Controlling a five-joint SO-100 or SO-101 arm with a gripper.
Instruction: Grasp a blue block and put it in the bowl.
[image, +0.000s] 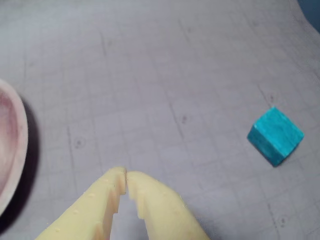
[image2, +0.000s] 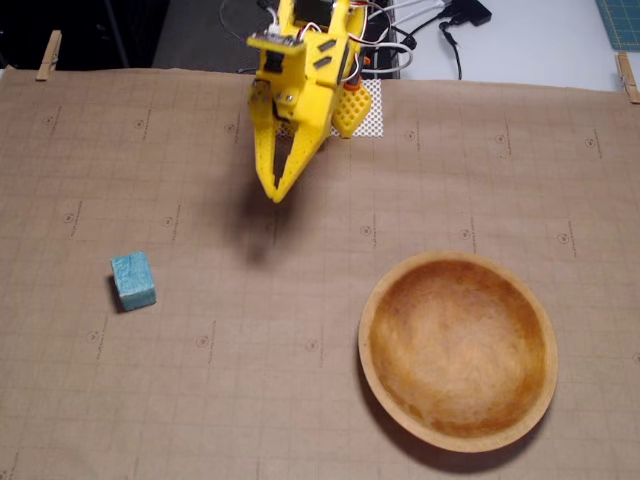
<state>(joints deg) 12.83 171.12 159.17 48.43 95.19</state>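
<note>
A matt, rough-speckled blue block (image2: 133, 280) sits on gridded brown paper (image2: 300, 340) beside a mottled wooden bowl (image2: 375, 300); the yellow plastic gripper (image2: 277, 194) looks matt.

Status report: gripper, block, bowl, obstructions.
Gripper shut, empty, above the mat. Blue block on the mat to its left in the fixed view, untouched. Bowl empty. Nothing between gripper and block.

The arm (image2: 300, 70), at the top centre of the fixed view, is bright yellow plastic with dark screw recesses and black and white cables trailing behind it. Its gripper (image2: 277, 195) has two long tapering fingers (image: 90, 210) with stepped, notched inner edges, shown pale yellow at the wrist view's bottom.
</note>
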